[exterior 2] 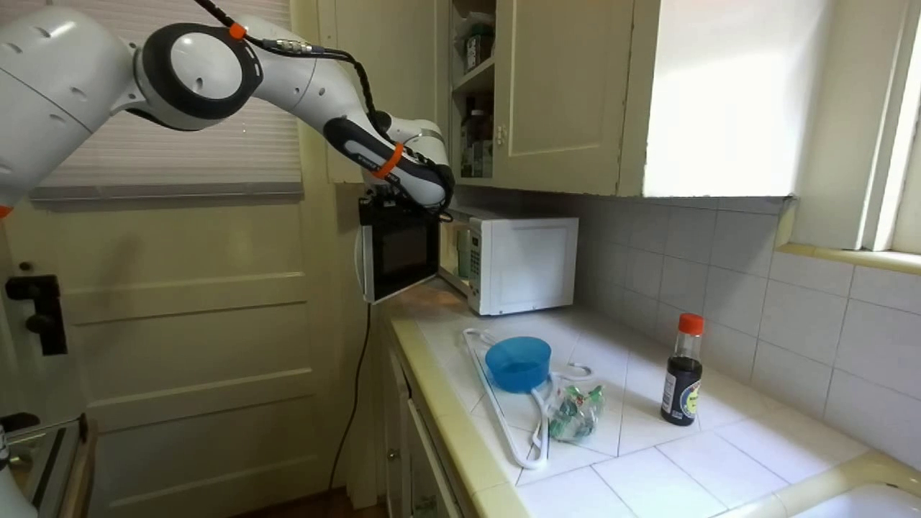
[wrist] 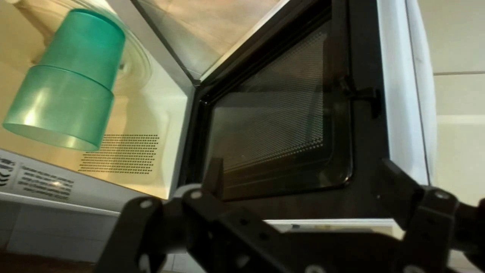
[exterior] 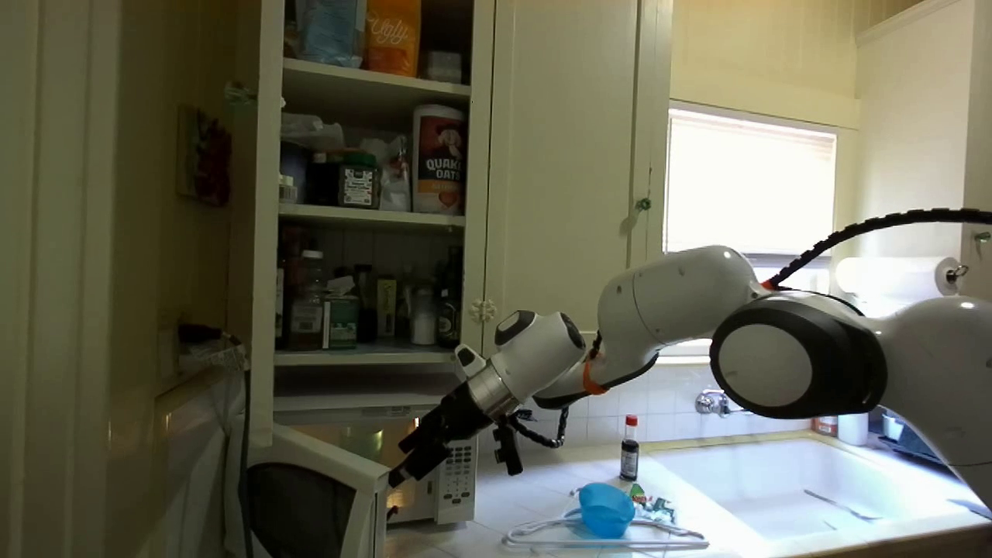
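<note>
A white microwave [exterior: 457, 492] stands on the counter, also seen in an exterior view [exterior 2: 529, 262]. Its door [exterior: 341, 459] is swung open; the dark inner window of the door [wrist: 273, 113] fills the middle of the wrist view. A translucent green cup [wrist: 72, 79] is inside the microwave, and also shows in an exterior view [exterior 2: 463, 252]. My gripper [wrist: 304, 170] is open, its fingers spread wide with nothing between them. It is in front of the door's inner side, one finger near the door's free edge [exterior: 401, 463]. I cannot tell whether it touches the door.
A blue bowl [exterior 2: 518, 363] sits on white hangers [exterior 2: 496, 414] on the counter. A clear bag with green contents [exterior 2: 575, 414] and a red-capped sauce bottle [exterior 2: 681, 381] are nearby. An open cupboard [exterior: 372, 217] is above the microwave. A sink [exterior: 775, 488] lies beyond the counter.
</note>
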`<action>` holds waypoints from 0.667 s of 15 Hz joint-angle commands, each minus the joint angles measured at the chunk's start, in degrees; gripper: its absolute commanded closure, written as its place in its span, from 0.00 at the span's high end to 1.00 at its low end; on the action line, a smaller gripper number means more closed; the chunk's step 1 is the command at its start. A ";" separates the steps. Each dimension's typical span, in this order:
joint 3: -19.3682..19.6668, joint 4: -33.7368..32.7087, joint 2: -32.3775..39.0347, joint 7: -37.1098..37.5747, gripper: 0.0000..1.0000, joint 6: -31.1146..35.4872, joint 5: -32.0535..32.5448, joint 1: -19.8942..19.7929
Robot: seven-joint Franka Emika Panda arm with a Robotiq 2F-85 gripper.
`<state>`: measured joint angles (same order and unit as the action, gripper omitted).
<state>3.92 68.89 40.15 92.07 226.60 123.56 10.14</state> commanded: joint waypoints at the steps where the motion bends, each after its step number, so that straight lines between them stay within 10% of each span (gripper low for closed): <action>1: 0.61 -7.58 4.94 3.46 1.00 5.67 1.07 1.98; 10: 3.88 -25.75 16.95 10.23 1.00 11.00 2.59 9.09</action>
<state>5.73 52.64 51.32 97.56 234.83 124.57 16.47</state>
